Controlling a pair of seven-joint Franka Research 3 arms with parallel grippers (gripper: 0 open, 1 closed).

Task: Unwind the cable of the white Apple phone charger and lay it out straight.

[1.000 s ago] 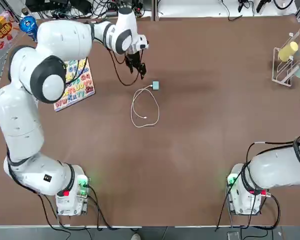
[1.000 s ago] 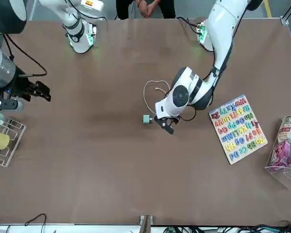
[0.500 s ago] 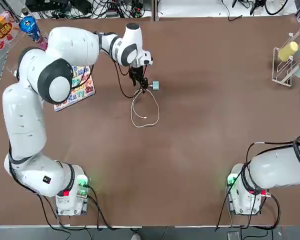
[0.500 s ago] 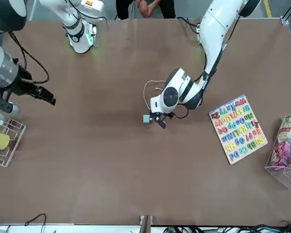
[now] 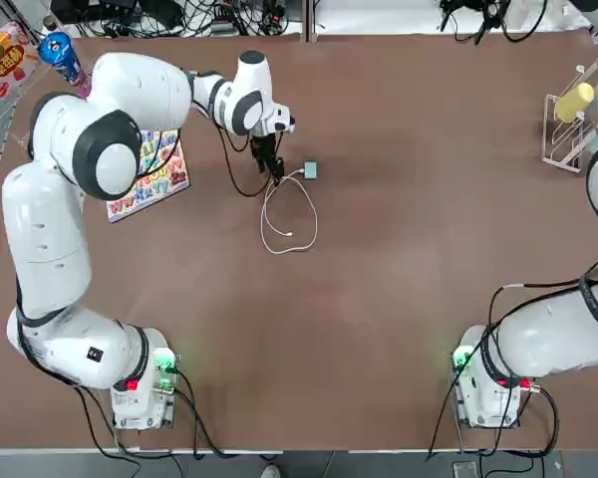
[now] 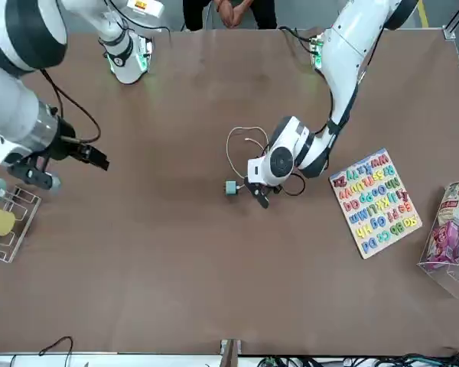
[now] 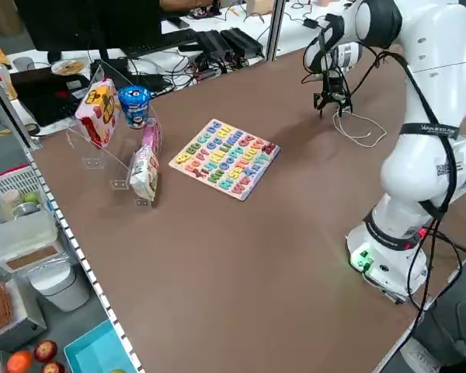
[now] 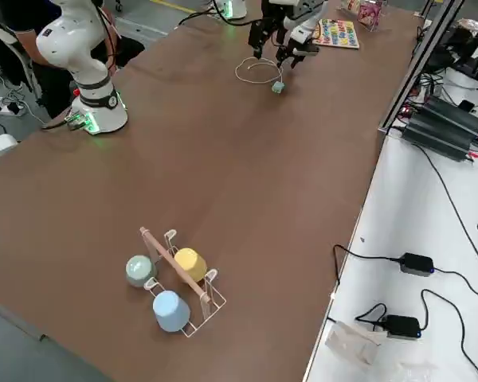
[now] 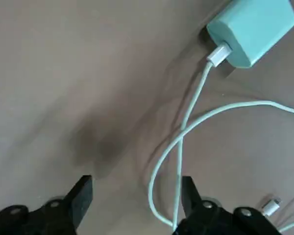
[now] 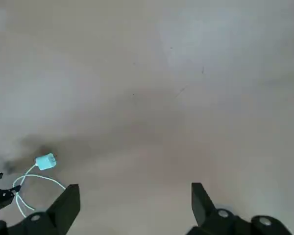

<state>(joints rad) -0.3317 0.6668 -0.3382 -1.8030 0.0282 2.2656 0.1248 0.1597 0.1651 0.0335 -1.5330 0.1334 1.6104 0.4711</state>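
Observation:
The white Apple phone charger (image 5: 310, 170) lies flat on the brown table, pale blue-white in the left wrist view (image 9: 252, 29). Its thin white cable (image 5: 289, 214) runs from the block into a loose crossed loop toward the robot, ending in a small connector (image 9: 270, 205). My left gripper (image 5: 275, 171) is low over the table just left of the block, open, with the cable's loop (image 9: 183, 132) lying close inside one finger (image 9: 192, 197). It holds nothing. My right gripper (image 6: 92, 157) hovers open over the table's right part, far from the charger (image 10: 45, 161).
A colourful alphabet puzzle board (image 5: 149, 169) lies left of the charger. A wire rack with cups (image 5: 576, 124) stands at the far right edge. Snack packets and a tin (image 5: 25, 55) sit at the far left corner. A person's hands (image 6: 229, 11) show behind the robot.
My left gripper has come down from beyond the charger to the cable beside it, and its fingers have narrowed a little. My right gripper has drifted toward the table's middle.

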